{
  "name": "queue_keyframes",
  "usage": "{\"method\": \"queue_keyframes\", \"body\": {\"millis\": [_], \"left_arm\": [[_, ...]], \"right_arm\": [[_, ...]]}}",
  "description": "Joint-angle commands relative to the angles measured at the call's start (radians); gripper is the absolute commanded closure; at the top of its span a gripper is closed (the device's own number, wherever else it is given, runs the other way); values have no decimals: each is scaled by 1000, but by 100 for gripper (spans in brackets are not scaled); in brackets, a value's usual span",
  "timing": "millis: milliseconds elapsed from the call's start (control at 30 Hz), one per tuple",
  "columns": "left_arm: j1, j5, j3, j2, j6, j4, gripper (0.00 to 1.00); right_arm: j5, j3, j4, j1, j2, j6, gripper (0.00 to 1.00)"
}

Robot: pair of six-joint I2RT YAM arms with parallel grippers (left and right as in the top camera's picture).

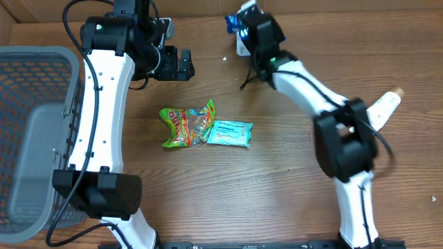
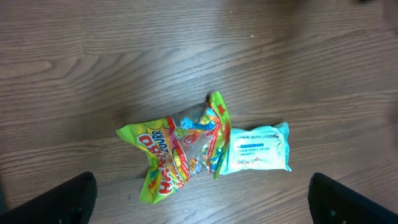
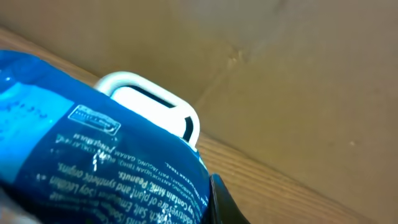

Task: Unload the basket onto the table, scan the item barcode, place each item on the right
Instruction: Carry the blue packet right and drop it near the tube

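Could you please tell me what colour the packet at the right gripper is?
The packet is blue with white print, clearest in the right wrist view.

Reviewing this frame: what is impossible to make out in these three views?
- Barcode on the blue plastic packet: right wrist view shows only ingredient print, cut off by the left and bottom edges; too small overhead.
- White rounded device: right wrist view, mostly hidden behind the packet.
- Left claw: left wrist view's bottom edge cuts off all but two dark fingertips.
- Print on the teal wipes packet: too small.
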Motion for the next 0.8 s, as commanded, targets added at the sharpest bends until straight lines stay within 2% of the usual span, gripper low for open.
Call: {"method": "queue_keyframes", "body": {"millis": [0, 200, 300, 400, 467, 633, 767], "left_arm": [[-7, -3, 17, -5, 19, 0, 0], [-7, -3, 17, -5, 19, 0, 0], [-7, -3, 17, -5, 19, 0, 0], [-7, -3, 17, -5, 19, 0, 0], [-7, -3, 17, -5, 19, 0, 0], [-7, -3, 17, -5, 19, 0, 0], [-7, -3, 17, -5, 19, 0, 0]], "right_arm": [[-163, 18, -175, -26, -300, 277, 96], [-486, 18, -592, -105, -524, 485, 96], [-500, 17, -787, -160, -594, 575, 96], [-504, 17, -953, -251, -621, 816, 96], [-516, 16, -1030, -314, -619, 919, 96], [-515, -74, -1067, -456, -615, 1106, 96], [-515, -225, -946, -525, -612, 1189, 96]]}}
